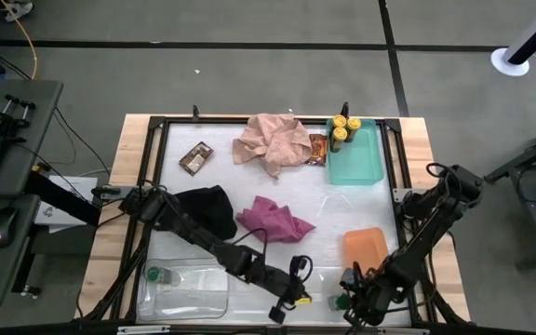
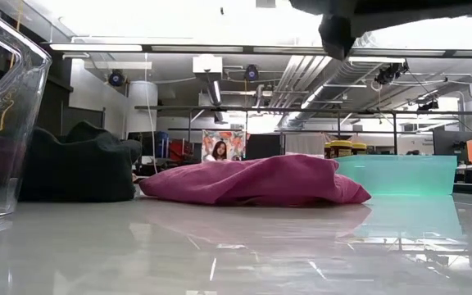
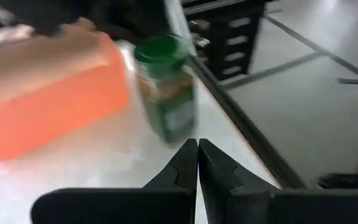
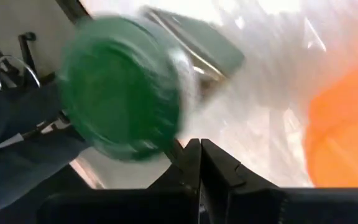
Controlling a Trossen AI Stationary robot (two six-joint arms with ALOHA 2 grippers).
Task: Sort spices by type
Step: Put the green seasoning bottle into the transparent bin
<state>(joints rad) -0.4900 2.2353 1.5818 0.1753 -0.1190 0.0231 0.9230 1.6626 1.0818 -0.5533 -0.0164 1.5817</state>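
One green-lidded jar [image 3: 166,87] of brownish spice stands upright near the left end effector's [image 3: 197,163] pressed-together fingers.

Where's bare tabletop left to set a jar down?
Bare patches: between the pink cloth and the magenta cloth, and between the magenta cloth and the orange tray. Crowded: the near edge, where the left gripper, right gripper, green-lidded jar and clear tray sit.
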